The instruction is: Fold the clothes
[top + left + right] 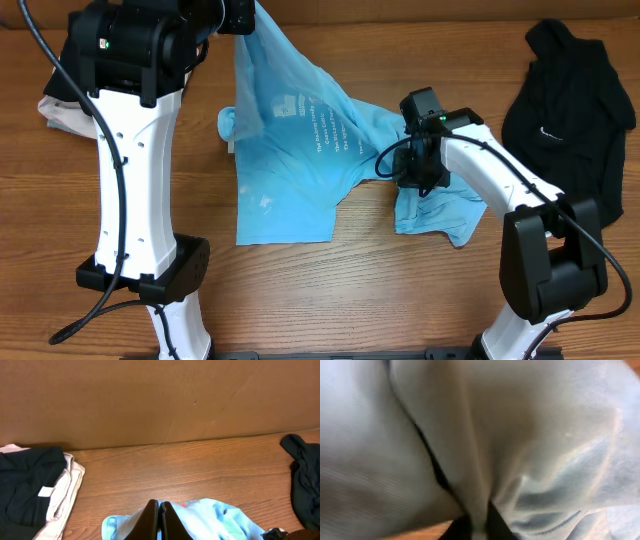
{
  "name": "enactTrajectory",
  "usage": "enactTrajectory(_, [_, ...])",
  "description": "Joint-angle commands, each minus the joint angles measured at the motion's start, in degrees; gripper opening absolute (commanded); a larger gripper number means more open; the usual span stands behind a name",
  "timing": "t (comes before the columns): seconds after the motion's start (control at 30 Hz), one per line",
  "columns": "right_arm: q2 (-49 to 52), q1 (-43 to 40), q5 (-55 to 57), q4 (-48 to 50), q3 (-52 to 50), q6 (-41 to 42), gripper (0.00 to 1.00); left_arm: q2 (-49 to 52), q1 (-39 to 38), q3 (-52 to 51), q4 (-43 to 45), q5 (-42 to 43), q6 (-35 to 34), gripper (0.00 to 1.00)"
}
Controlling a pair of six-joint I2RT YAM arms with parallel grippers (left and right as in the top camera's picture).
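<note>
Two-arm folding station, seen from above and from both wrists. The light blue T-shirt (290, 170) lies partly spread at the middle of the wooden table (400, 290), lettering upward, with its far edge drawn up into a peak. At that peak the left gripper (243, 18) has its fingers (151, 521) pressed together on the cloth, and the rest of the shirt hangs and trails away below it toward the near side. The right gripper (410, 180) sits on the shirt's right-hand portion, where the fabric bunches toward a crumpled sleeve. In the right wrist view pale blue cloth fills the frame and converges into the closed fingertips (457, 527), which pinch a gathered fold. The black top (570, 110) lies rumpled at the table's far right, well apart from both grippers. At the far left a dark garment (25, 485) rests on a white one (67, 487). A plain brown wall (150, 400) stands behind the table.
</note>
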Motion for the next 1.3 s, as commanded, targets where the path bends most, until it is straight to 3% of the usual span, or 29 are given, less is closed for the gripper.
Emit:
enactTrajectory(0.0, [-0.2,-0.4,5.7,1.0,-0.1,0.4,0.04,-0.3,0.0,1.3,0.0,-1.7,2.0,0.04])
enactTrajectory(0.2, [-3.1,-4.2,5.8,-8.8,7.8,-1.1,0.04,-4.9,0.0,1.3,0.0,-11.9,2.0,0.04])
enactTrajectory(0.37, [-10.0,-8.9,-3.8,-20.3,18.4,-5.5,0.04,-10.3,0.0,1.3,-0.6,-18.8,2.7,0.04])
enactTrajectory(0.6, [-18.3,-14.2,-5.0,-35.1,32.5,-8.0,0.04,-17.2,0.0,1.3,-1.7,-20.1,3.3,0.04])
enactTrajectory(0.8, [-23.8,-14.9,-6.5,-42.0,42.8,-7.9,0.04,-22.8,0.0,1.3,-2.2,-20.1,3.4,0.04])
enactTrajectory(1.03, [-32.4,-14.9,-14.0,-42.0,44.0,-7.9,0.04,-28.7,0.0,1.3,-4.4,-23.6,4.0,0.04])
enactTrajectory(1.27, [-31.6,-14.9,-14.1,-42.0,39.8,-7.7,0.04,-26.1,0.0,-0.2,-8.4,-26.0,4.1,0.04])
